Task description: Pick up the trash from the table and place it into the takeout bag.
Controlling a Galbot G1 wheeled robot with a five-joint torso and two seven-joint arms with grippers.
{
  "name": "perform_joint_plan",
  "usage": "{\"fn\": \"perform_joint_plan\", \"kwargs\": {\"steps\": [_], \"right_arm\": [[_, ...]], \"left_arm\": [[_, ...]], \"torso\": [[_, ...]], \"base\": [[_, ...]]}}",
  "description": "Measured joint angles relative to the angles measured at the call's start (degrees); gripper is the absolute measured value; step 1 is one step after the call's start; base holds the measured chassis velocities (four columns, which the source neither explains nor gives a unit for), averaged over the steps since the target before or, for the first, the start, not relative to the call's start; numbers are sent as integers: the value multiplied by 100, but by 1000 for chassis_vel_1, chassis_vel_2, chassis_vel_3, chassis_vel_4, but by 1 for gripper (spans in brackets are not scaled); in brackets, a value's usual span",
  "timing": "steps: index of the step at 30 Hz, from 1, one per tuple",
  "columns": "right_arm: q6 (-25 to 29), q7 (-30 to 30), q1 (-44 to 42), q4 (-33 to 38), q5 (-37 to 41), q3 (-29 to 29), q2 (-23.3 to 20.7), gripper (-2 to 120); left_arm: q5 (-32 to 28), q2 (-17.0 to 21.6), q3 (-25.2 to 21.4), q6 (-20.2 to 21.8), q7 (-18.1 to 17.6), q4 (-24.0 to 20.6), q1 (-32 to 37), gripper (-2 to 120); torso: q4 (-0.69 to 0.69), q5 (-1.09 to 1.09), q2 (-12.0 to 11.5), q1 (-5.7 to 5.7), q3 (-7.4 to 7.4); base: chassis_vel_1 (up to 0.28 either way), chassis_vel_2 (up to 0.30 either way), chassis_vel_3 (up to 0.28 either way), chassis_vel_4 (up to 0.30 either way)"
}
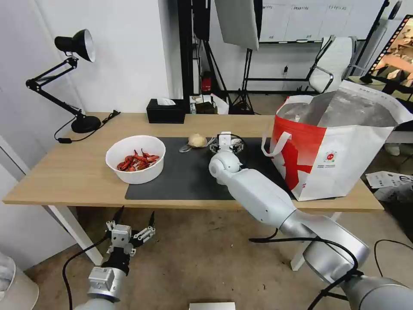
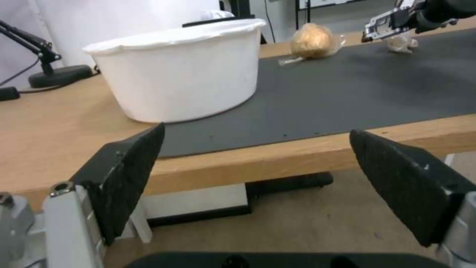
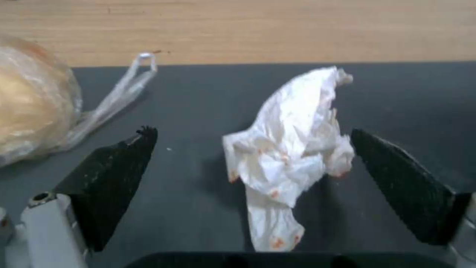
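White, crumpled, orange-spotted tissue (image 3: 290,149) is lying between the right end effector's (image 3: 253,175) spread jaws; soft and light, it should pinch best mid-bunch. The left end effector (image 1: 134,224), also spread, is idling at the bench's (image 1: 69,172) 7 o'clock.

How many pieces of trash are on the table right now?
3: the white bowl of red shells at the mat's left edge, the beige lump at its far edge, the crumpled tissue between the open right gripper's fingers.

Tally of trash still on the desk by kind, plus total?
Bowl of red shells: 1
Beige lump in plastic: 1
Crumpled tissue: 1, between the open fingers of the right gripper
Total: 3
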Motion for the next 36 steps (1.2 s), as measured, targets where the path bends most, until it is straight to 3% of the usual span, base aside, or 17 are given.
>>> {"fn": "perform_joint_plan", "kwargs": {"steps": [7, 21, 27, 28, 32, 33, 36], "right_arm": [[53, -110, -56, -72, 12, 105, 3, 97], [384, -616, -217, -114, -86, 198, -73, 41], [564, -833, -262, -81, -142, 222, -146, 25], [606, -886, -279, -42, -143, 224, -186, 17], [621, -911, -295, 16, -107, 225, -238, 10], [631, -934, -314, 62, -80, 225, -279, 2], [807, -1094, -382, 300, -98, 225, -419, 0]], "left_arm": [[0, 30, 25, -4, 2, 30, -8, 100], [12, 65, 112, -15, 4, 88, -26, 100], [20, 67, 159, -16, 4, 111, -56, 100], [22, 72, 175, -16, 4, 111, -69, 100], [23, 79, 188, -16, 4, 111, -81, 100], [25, 87, 197, -16, 4, 111, -87, 100], [26, 100, 202, -16, 2, 103, -87, 100]], "torso": [[0, 0, 0, 0, 0], [0, 0, 0, 0, 0], [1, 0, 0, 0, 0], [0, 1, 0, 0, 0], [0, 0, 0, 0, 0], [1, 0, 0, 0, 0], [1, 1, 0, 0, 0]], "base": [[0, 0, 0, 0], [0, 0, 0, 0], [0, 0, 0, 0], [0, 0, 0, 0], [0, 0, 0, 0], [0, 0, 0, 0], [0, 0, 0, 0]]}}
